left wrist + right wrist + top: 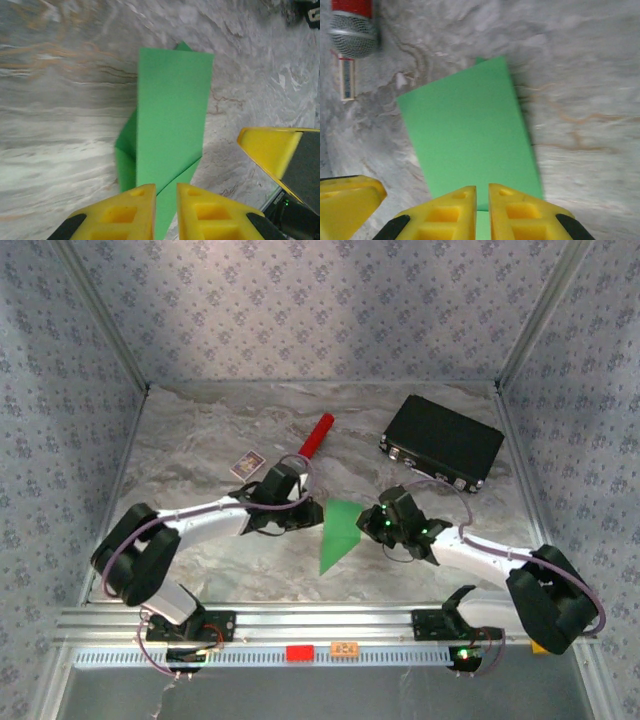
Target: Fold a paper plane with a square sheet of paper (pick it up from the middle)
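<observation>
Green paper sheet (pixel 338 528): folded into a tapering shape, lying at the centre of the marble table (pixel 200 440) between the two grippers, its point toward the near edge.
Left gripper (pixel 166 186): at the sheet's left edge; yellow fingers (pixel 125 210) almost together, with green showing in the thin slit. I cannot tell whether they pinch it.
Right gripper (pixel 482 187): at the sheet's right edge; fingers (pixel 520 212) nearly closed over the paper; grip unclear.

The top external camera looks down from high behind the arm bases across the whole grey marbled tabletop (pixel 200 440). Both wrist cameras look down from close range, on opposite sides, and share the folded bright green paper sheet (pixel 340 530) with the overhead view
</observation>
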Available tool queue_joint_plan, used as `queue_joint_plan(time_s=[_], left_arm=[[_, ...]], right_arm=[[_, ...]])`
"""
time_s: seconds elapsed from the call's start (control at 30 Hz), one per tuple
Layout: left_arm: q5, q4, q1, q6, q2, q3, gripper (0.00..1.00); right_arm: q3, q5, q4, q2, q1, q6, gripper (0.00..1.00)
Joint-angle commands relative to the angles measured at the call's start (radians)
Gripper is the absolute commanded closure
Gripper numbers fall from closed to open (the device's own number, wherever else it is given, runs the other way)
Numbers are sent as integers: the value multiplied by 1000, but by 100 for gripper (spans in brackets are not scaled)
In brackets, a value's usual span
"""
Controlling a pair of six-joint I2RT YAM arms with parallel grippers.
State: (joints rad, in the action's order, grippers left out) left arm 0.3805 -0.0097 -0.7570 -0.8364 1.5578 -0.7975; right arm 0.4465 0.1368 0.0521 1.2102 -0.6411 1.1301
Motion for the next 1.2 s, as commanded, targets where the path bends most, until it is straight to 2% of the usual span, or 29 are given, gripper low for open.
queue_joint_plan(time_s=[0.0,0.3,0.57,0.73,1.0,1.17], left_arm=[[49,34,-18,12,57,-49,83],[49,32,-22,-1,196,-90,86],[54,63,-14,-13,258,-23,90],[60,78,-7,-14,252,7,90],[58,72,-4,-9,250,0,91],[58,73,-4,-8,246,2,91]], right_arm=[[-29,67,-64,-43,29,-70,83],[-61,99,-40,-89,38,-96,75],[-55,142,-15,-17,42,-109,66],[-47,215,54,48,56,-112,60],[-30,241,72,118,94,-108,61],[-54,296,183,137,117,-101,64]])
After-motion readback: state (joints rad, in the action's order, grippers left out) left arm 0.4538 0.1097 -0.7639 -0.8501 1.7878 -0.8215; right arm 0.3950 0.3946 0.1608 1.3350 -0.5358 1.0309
